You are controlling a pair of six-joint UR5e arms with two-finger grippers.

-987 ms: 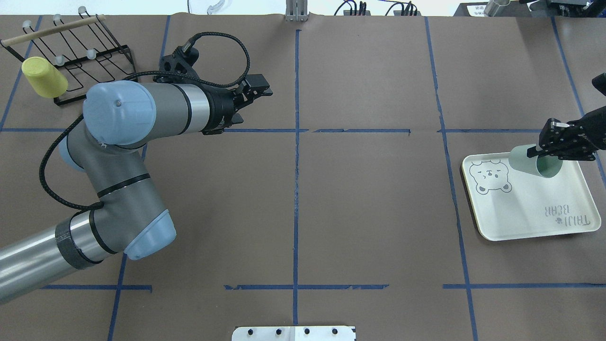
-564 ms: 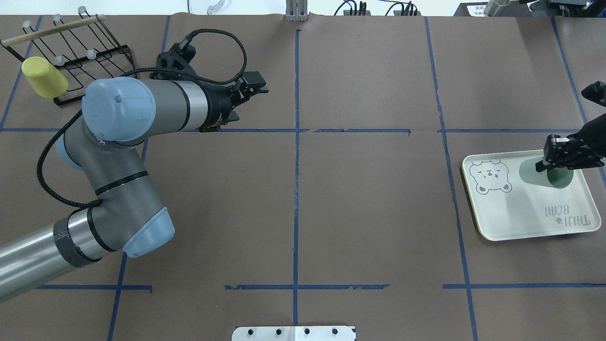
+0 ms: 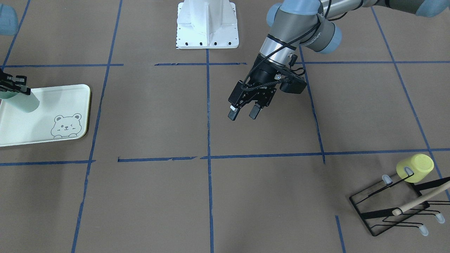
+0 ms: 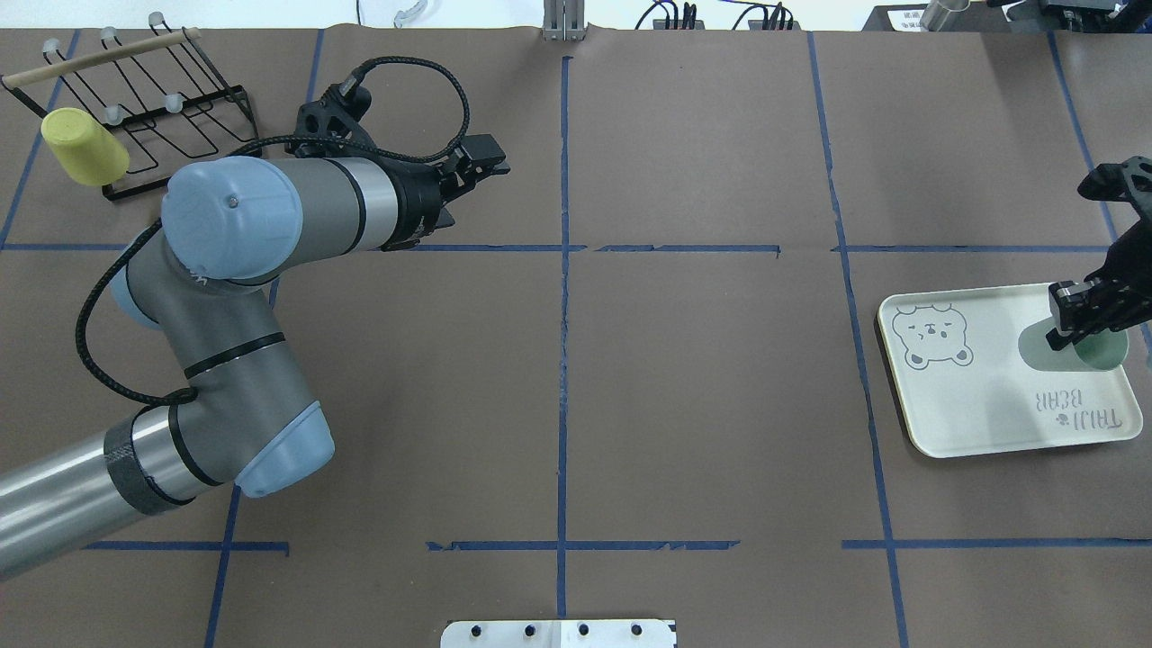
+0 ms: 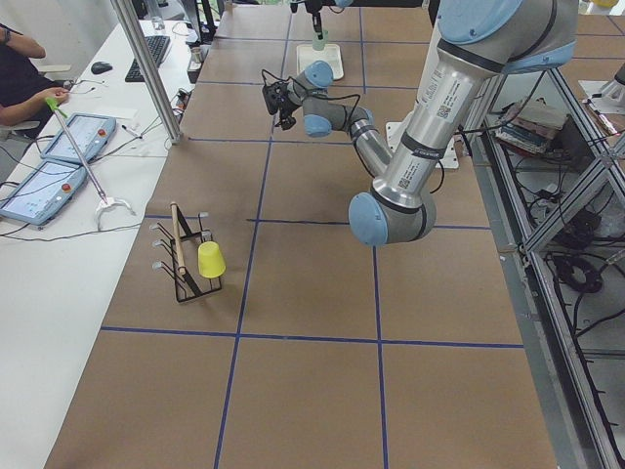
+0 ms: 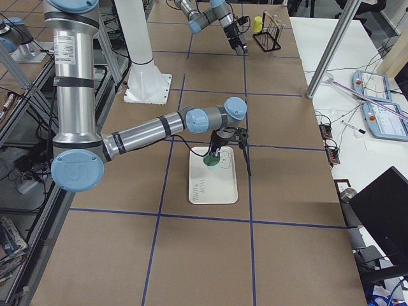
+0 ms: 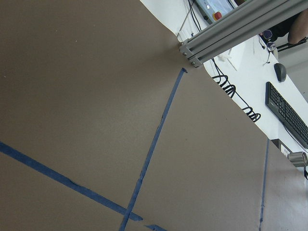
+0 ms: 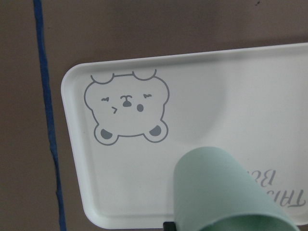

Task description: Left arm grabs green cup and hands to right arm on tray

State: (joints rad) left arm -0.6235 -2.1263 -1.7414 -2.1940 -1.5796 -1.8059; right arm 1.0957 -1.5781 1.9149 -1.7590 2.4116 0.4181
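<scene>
The green cup (image 4: 1037,349) is held by my right gripper (image 4: 1075,331), which is shut on its rim. The cup hangs tilted, mouth up, over the right part of the tray (image 4: 972,405). I cannot tell whether its base touches the tray. The right wrist view shows the cup (image 8: 226,192) close below the camera, over the tray (image 8: 216,91) with the bear drawing. In the front view the cup (image 3: 23,101) is at the left edge over the tray (image 3: 52,102). My left gripper (image 3: 242,113) is open and empty above the table's middle, far from the cup.
A yellow cup (image 4: 84,147) hangs on a black wire rack (image 4: 171,85) at the table's far left corner. Blue tape lines cross the brown table cover. The white robot base (image 3: 207,24) stands at the table's edge between the arms.
My right gripper has carried the green cup rightward over the tray and turned it more upright. My left arm has stayed where it was.
</scene>
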